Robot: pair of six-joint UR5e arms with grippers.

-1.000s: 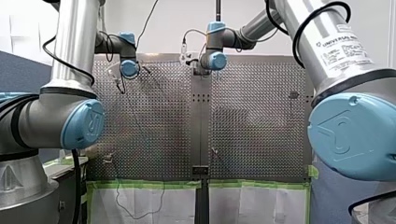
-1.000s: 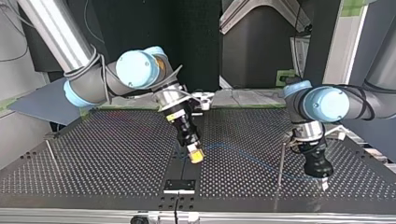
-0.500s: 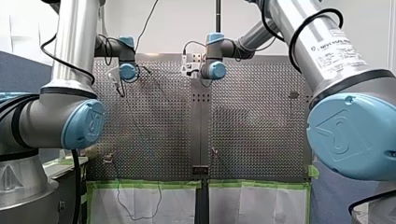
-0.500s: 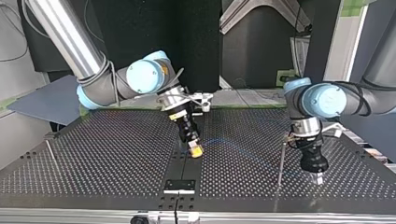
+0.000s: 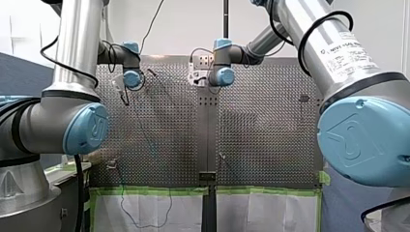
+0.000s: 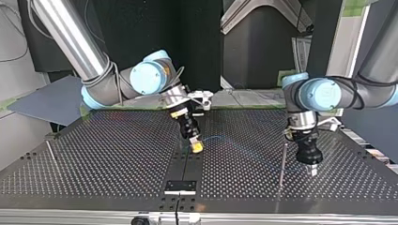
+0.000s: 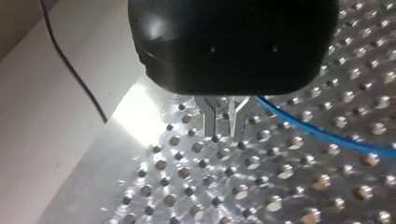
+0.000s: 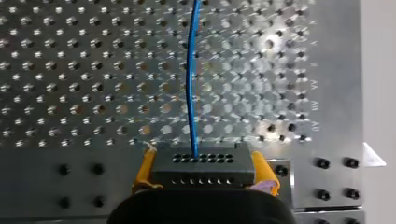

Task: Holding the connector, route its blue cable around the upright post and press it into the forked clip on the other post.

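Starting with the front view, you see both arms stretched far out over the perforated table, with their grippers hidden behind the wrists.

In the top view, the right gripper tilts down over the table's middle seam. The blue cable leaves it and runs toward the view's right, fading farther along. The left gripper points straight down, just beside the thin upright post. A second post stands well apart at the view's left.

In the left wrist view, you find the two metal fingers only narrowly apart, with nothing between them and their tips close over the table. The cable passes just beside them.

In the right wrist view, the yellow pads are clamped on both sides of the dark connector. The cable runs out of its face, straight ahead over the holes.
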